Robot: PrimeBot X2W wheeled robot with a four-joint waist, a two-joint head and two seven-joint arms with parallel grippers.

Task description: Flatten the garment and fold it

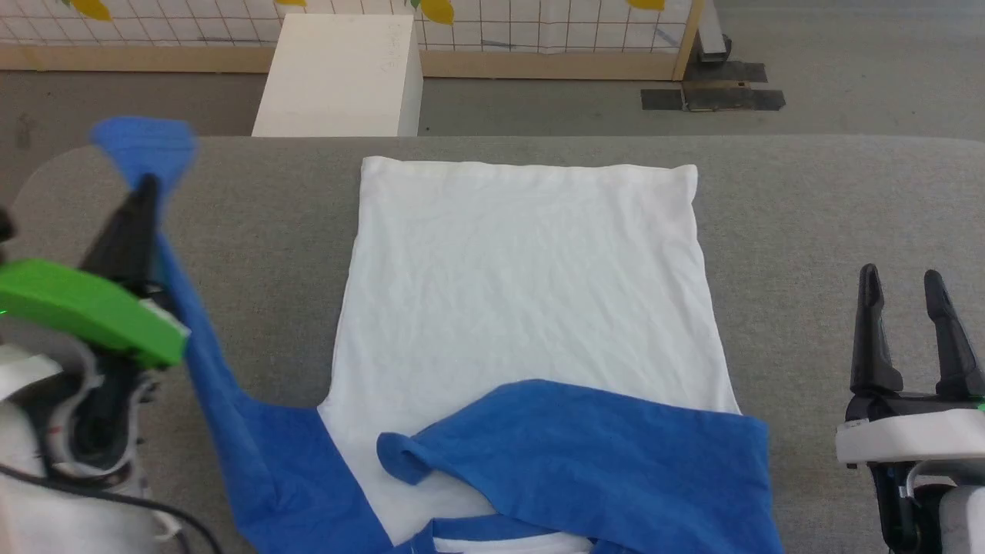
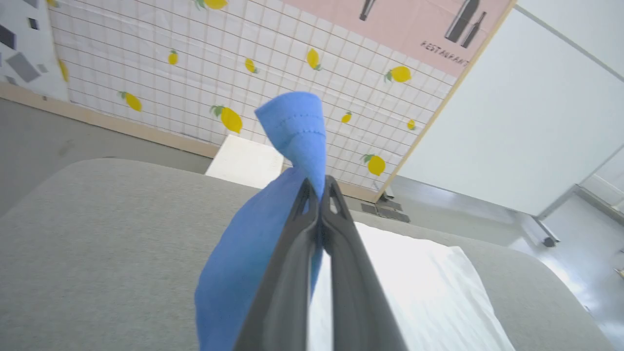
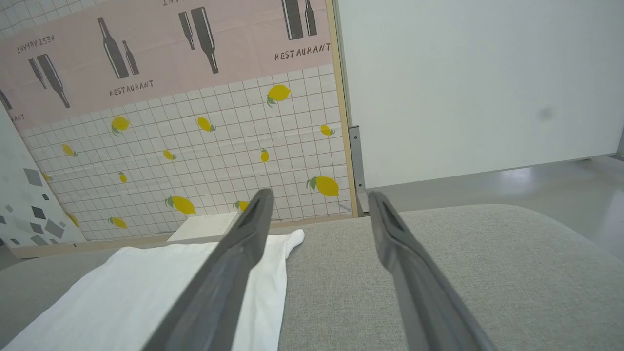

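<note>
While the garment (image 1: 523,292) lies spread on the grey table (image 1: 808,200), its white body flat with the hem at the far side and the neckband at the near edge, the left gripper (image 1: 146,183) holds one blue sleeve (image 1: 204,362) lifted off the table on the left. Its fingers are clenched together on the cloth close to the cuff (image 1: 145,145), which sticks up past the fingertips, and the sleeve runs from there down and near to the shoulder. The other blue sleeve (image 1: 608,454) is folded leftward across the near part of the white body, its end curled over near the middle. The right gripper (image 1: 902,281) stands over bare table to the right of the garment, apart from it, fingers released and spread with nothing between them. Beyond the table's far edge stands a white box (image 1: 338,73) on the floor, with a tiled, lemon-printed wall panel (image 1: 539,23) behind it
</note>
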